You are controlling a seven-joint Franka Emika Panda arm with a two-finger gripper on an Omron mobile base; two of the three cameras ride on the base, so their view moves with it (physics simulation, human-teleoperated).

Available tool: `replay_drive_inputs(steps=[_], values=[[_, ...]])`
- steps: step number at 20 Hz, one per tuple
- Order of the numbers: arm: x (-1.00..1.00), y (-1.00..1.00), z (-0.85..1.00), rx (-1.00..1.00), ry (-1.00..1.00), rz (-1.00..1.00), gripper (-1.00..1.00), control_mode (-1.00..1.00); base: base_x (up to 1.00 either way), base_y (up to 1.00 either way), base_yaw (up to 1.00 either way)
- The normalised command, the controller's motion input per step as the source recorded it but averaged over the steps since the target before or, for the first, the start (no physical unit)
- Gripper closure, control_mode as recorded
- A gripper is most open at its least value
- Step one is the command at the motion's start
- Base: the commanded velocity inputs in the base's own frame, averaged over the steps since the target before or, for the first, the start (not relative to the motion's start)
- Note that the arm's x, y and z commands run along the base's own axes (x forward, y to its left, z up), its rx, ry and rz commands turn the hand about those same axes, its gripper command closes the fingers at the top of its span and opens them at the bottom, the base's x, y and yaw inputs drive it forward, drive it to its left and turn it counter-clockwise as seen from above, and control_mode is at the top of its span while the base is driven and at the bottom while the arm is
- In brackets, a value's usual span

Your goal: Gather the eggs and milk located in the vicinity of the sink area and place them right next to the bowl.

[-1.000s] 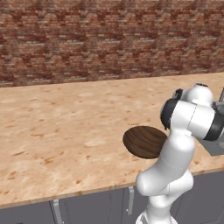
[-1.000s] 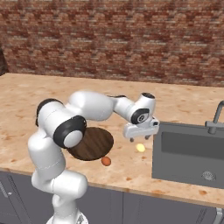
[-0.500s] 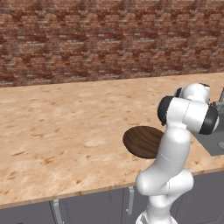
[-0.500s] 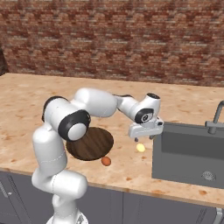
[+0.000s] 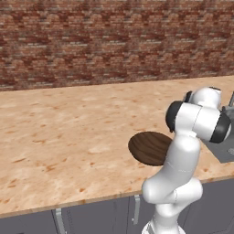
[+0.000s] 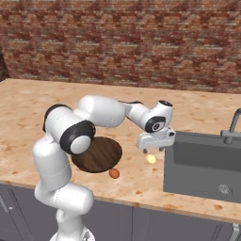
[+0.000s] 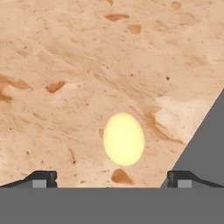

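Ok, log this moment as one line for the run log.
claw: open, above pale egg | pale egg: on counter beside sink | brown egg: by bowl

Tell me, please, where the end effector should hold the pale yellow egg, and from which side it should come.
Probably from straight above. The pale yellow egg lies bare on the counter below the open end effector fingertips. Close on its middle, across the short axis, since its ends taper.

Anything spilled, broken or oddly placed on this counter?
Nothing stands out. The orange-brown egg lies whole beside the bowl, the pale egg lies intact on the counter near the sink, and the gripper hovers open above it.
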Motion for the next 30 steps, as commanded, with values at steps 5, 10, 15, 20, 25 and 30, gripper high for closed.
replay_drive_inputs(steps=[5, 10, 15, 20, 25, 30], values=[[-0.05, 0.2, -0.01, 0.0, 0.0, 0.01, -1.0, -1.0, 0.0, 0.0, 0.0], [0.01, 0.0, -0.11, 0.0, 0.0, 0.0, -1.0, -1.0, 0.0, 0.0, 0.0], [0.1, -0.05, -0.09, 0.0, 0.0, 0.0, -1.0, -1.0, 0.0, 0.0, 0.0], [0.07, -0.03, 0.0, 0.0, 0.0, 0.0, -1.0, -1.0, 0.0, 0.0, 0.0], [0.12, -0.12, 0.0, 0.0, 0.0, 0.0, -1.0, -1.0, 0.0, 0.0, 0.0], [0.1, -0.12, 0.0, 0.0, 0.0, 0.0, -1.0, -1.0, 0.0, 0.0, 0.0]])
